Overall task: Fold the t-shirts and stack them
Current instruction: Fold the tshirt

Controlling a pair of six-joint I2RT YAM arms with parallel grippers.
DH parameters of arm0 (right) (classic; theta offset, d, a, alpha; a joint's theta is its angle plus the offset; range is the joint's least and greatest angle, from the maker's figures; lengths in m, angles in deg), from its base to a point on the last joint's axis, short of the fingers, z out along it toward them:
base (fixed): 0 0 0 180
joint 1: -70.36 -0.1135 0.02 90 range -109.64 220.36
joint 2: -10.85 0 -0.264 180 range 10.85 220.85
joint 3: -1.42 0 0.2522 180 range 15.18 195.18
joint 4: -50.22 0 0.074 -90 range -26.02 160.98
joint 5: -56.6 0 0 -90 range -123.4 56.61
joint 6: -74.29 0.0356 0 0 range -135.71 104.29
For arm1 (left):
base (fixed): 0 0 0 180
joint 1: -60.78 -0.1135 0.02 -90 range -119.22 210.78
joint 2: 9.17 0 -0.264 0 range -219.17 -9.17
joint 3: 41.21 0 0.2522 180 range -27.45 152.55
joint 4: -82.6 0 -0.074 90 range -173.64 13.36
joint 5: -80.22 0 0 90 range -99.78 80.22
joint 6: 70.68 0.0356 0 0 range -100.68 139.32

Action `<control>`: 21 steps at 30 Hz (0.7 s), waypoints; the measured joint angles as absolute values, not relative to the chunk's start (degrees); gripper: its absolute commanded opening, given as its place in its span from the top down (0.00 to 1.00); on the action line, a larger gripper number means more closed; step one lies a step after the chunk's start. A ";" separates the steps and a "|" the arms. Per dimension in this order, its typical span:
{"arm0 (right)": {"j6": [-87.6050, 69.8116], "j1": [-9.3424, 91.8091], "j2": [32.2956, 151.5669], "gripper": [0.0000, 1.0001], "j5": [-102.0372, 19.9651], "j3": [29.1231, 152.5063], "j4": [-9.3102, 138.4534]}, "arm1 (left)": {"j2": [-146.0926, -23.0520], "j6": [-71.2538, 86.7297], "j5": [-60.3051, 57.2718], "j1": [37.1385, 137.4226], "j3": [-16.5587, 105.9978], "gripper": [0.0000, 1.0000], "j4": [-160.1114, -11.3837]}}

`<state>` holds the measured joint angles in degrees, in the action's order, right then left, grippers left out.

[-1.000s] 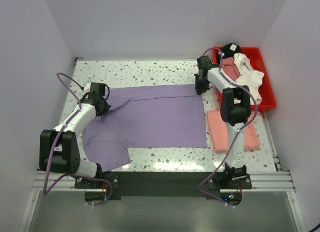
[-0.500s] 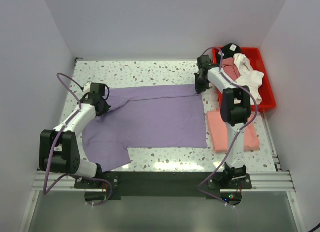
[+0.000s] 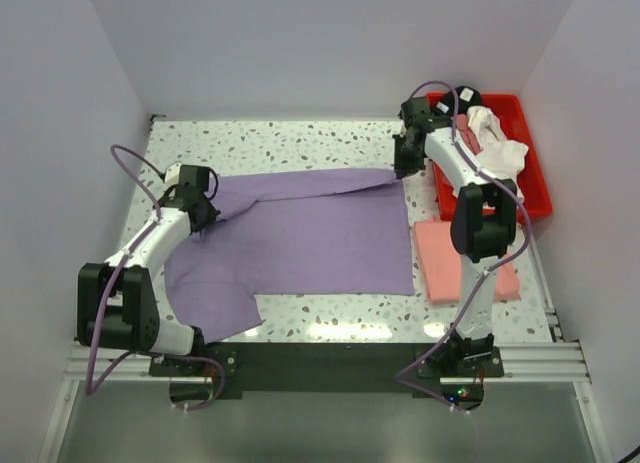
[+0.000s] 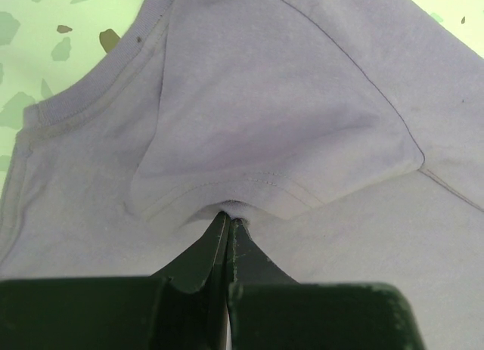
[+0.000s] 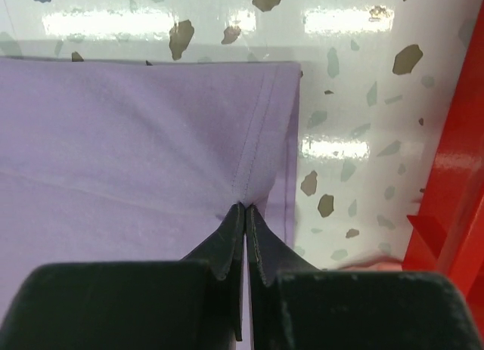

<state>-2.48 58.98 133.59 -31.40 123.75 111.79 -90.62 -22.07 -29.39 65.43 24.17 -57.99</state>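
Observation:
A lavender t-shirt (image 3: 300, 233) lies spread across the table, collar end to the left. My left gripper (image 3: 207, 205) is shut on the hem of its sleeve (image 4: 227, 150), pinching a bunched fold near the collar (image 4: 98, 93). My right gripper (image 3: 399, 171) is shut on the shirt's far right bottom corner (image 5: 261, 116), gripping the stitched hem, which is lifted slightly off the table. A folded salmon-pink t-shirt (image 3: 440, 258) lies to the right of the lavender one. More t-shirts, white (image 3: 495, 148), dusty-rose (image 3: 462, 135) and black (image 3: 463, 96), are heaped in the red bin.
The red plastic bin (image 3: 535, 178) stands at the back right, right beside my right arm; its wall (image 5: 454, 153) shows in the right wrist view. Speckled tabletop (image 3: 290, 143) is bare behind the shirt. White walls enclose the table on three sides.
My right gripper closed on the shirt's far right corner and moved it slightly back and up, so that edge now slants. The left arm is unchanged.

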 measured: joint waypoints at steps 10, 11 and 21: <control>-3.44 58.74 131.42 1.00 -31.24 122.20 115.50 | -87.36 -23.38 -32.96 65.40 24.17 1.00 -55.44; -3.59 58.74 131.42 1.00 -31.18 122.20 115.83 | -87.18 -23.62 -33.33 65.36 24.17 1.00 -55.02; -4.44 58.74 130.40 0.99 -31.33 118.99 116.97 | -85.48 -24.63 -35.58 65.21 24.17 1.00 -53.86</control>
